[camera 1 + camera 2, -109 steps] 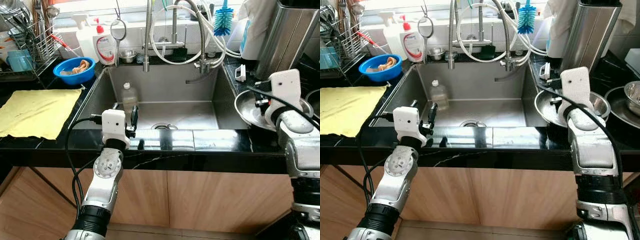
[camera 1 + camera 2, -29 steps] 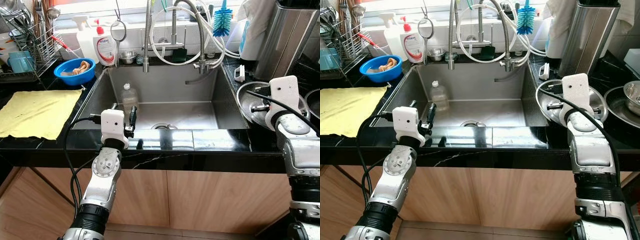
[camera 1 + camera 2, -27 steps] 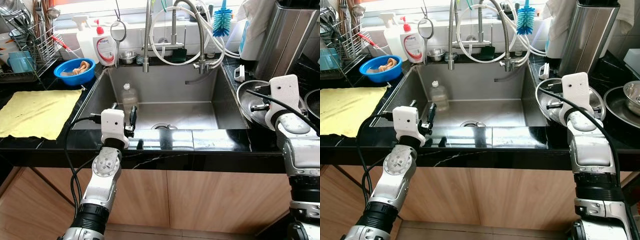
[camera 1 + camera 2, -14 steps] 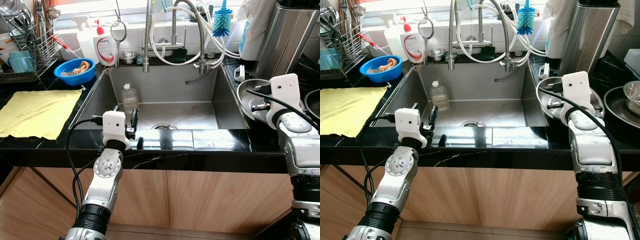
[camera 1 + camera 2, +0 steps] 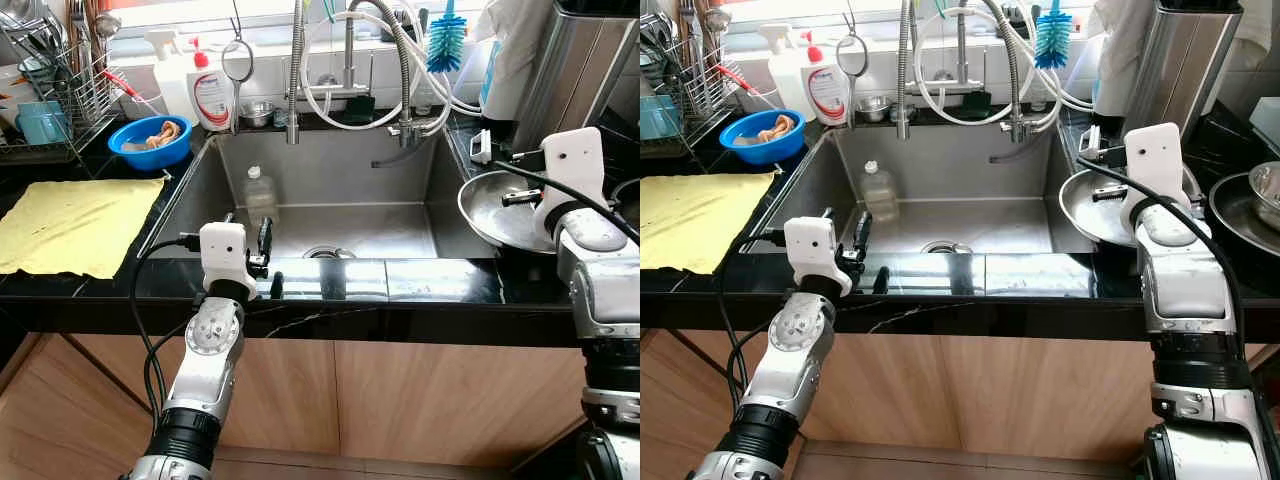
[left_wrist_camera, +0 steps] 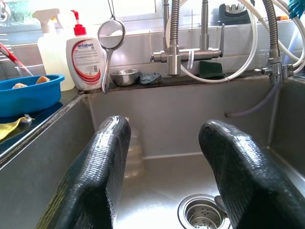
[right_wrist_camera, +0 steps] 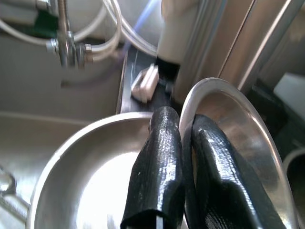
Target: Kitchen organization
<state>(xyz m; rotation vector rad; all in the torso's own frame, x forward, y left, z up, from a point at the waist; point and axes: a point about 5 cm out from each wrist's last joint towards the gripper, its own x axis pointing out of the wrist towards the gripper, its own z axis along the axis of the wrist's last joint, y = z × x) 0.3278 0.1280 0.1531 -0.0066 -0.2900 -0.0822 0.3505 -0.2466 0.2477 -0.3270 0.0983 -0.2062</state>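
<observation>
A black stone kitchen counter [image 5: 90,285] surrounds a steel sink [image 5: 340,190]. At the sink's right edge, the right gripper [image 7: 183,138] pinches the rim of a round shiny steel pan [image 5: 500,212], lifted and tilted over the counter, probably for moving. The left gripper [image 6: 164,157] waits spread and empty above the sink's front edge, facing a clear plastic bottle [image 5: 259,195] inside.

Steel pan [image 5: 500,208] shiny; counter [image 5: 440,282] glossy blk.
</observation>
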